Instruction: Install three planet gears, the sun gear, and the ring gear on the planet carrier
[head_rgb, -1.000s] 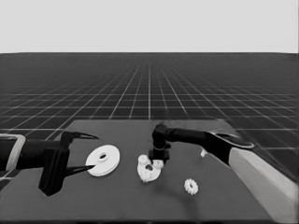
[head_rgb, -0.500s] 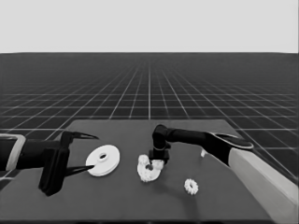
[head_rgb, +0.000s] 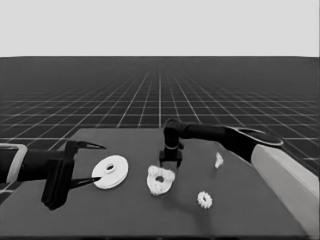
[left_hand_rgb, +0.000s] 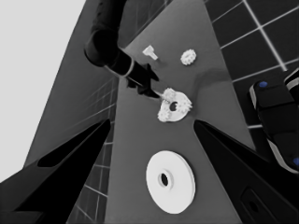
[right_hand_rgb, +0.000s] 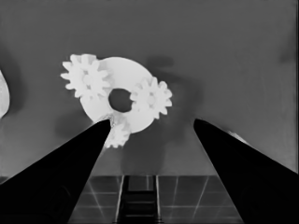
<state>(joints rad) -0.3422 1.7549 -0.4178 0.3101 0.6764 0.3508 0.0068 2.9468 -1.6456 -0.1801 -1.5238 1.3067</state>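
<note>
Three gears (right_hand_rgb: 150, 98) sit on the smaller round part (head_rgb: 160, 180), right of the larger round part (head_rgb: 110, 172).

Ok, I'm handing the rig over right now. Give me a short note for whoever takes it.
Right gripper: open, just above the smaller round part at mid-table.
Left gripper: parked at the table's left end, open, holding nothing; the larger round part lies by its fingers.
Done: three gears sit on the smaller round part.
Left: the fourth gear, loose nearer the front, then the larger round part on top.
A thin white piece lies to the right.
</note>
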